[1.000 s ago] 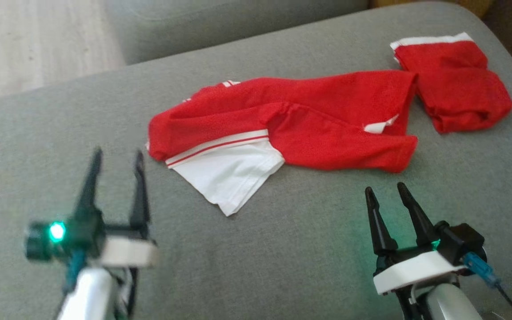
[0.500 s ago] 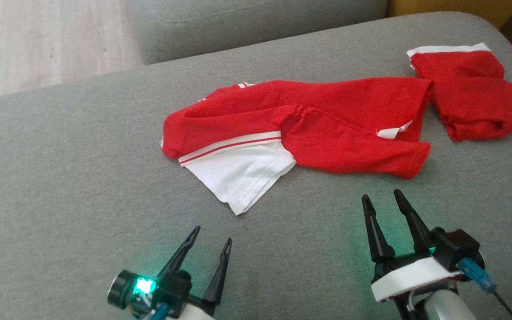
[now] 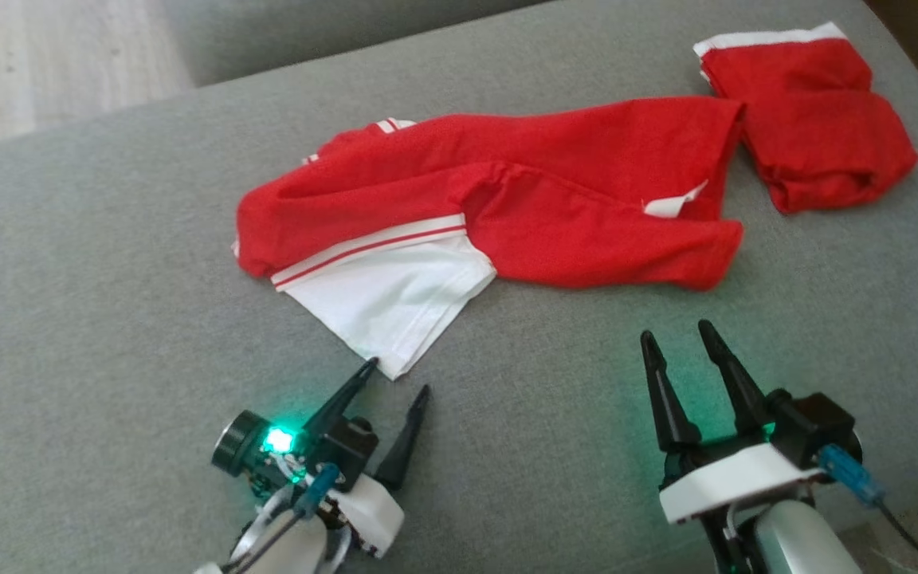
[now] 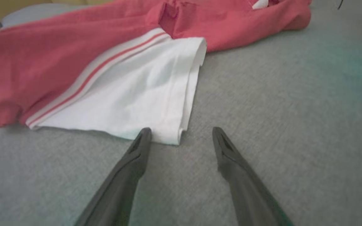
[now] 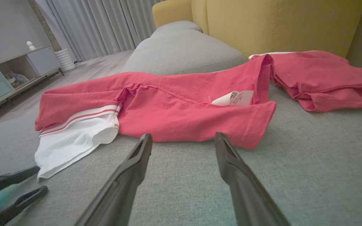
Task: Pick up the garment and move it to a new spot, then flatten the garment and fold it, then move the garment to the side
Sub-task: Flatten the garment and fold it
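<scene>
**L gripper now at the white sleeve corner**

Over the last sec the left gripper [image 3: 398, 376] swung in from far out on the left to the near corner of the white sleeve [image 3: 387, 303]. Head cam shifted too, so the cloth's apparent slide is no real move.

The garment [image 3: 507, 191] lies crumpled and unlifted mid sofa cushion [image 3: 108, 279]. Its red body runs toward a second red garment [image 3: 817, 119] at the far right, and the ends look to meet.

Judgement: approach for the 1st pick looks abt done, but no grasp yet.

Pose:
- **L arm:** low over the cushion, fingers angled toward the sleeve, jaws wide apart and holding nothing. In the wrist view one tip sits at the hem w/ the corner between the fingers. Can't tell if it touches.
- **R arm:** right gripper [image 3: 676, 331] is roughly where it was, near the red hem but apart from it. Fingers are spread, empty, pointing at the cloth.
</scene>
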Available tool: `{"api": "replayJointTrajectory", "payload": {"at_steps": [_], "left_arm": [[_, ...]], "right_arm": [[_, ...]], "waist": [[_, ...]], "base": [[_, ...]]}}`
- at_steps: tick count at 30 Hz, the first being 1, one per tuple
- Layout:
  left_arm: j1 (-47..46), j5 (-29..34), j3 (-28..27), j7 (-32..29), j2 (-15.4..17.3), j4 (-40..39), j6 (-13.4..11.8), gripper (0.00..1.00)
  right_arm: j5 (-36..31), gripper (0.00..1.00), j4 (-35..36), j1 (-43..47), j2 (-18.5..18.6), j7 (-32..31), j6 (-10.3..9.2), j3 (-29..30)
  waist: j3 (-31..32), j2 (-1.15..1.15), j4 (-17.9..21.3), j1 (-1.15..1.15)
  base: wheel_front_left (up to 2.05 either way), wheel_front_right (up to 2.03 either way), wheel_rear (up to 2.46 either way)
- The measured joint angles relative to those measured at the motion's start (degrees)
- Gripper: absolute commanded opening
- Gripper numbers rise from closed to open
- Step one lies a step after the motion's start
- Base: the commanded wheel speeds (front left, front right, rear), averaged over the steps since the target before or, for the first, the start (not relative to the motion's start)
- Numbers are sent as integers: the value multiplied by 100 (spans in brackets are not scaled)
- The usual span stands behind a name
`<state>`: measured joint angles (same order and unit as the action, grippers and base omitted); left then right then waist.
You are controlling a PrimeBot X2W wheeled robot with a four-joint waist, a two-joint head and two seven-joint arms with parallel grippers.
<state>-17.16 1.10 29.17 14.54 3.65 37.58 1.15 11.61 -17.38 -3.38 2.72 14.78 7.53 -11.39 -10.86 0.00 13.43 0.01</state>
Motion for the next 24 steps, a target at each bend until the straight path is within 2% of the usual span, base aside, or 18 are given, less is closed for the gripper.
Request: {"api": "replayJointTrajectory", "payload": {"at_steps": [4,8,9,10,11,12,13,18,21,24], "left_arm": [[-257,-32,-48,89,-51,625,-20,100],[-466,-122,-44,119,-85,787,-15,100],[-491,-124,-40,119,-90,805,-14,89],[-505,-143,-38,119,-96,829,-14,56],[-520,-174,-36,119,-101,855,-13,32],[-528,-182,-35,118,-105,867,-14,13],[-536,-183,-34,116,-109,880,-14,0],[-515,-229,-21,57,-91,751,-26,0],[-441,-264,-41,22,-41,524,-119,0],[-249,-265,-171,16,112,-169,-318,0]], "right_arm": [[9,100,7,-86,0,0,0,3],[49,100,9,-82,-1,0,0,1],[49,100,9,-83,-1,0,0,1],[51,100,9,-83,-1,0,0,1],[51,100,9,-83,-1,0,0,1],[51,100,9,-83,-1,0,0,1],[51,100,9,-83,-1,0,0,1],[51,100,8,-82,-1,0,0,15],[51,100,8,-79,-1,0,0,22],[52,100,9,-69,-1,0,0,54]], "waist": [[-123,0,113,-1],[-200,0,167,-1],[-202,0,166,-1],[-198,0,165,-1],[-191,0,163,-1],[-181,0,161,-1],[-170,0,158,-1],[-82,0,131,0],[-32,0,116,0],[34,0,76,0]], "base": [[0,0,0],[0,0,0],[0,0,0],[0,0,0],[0,0,0],[0,0,0],[0,0,0],[0,0,0],[0,0,0],[0,0,0]]}}
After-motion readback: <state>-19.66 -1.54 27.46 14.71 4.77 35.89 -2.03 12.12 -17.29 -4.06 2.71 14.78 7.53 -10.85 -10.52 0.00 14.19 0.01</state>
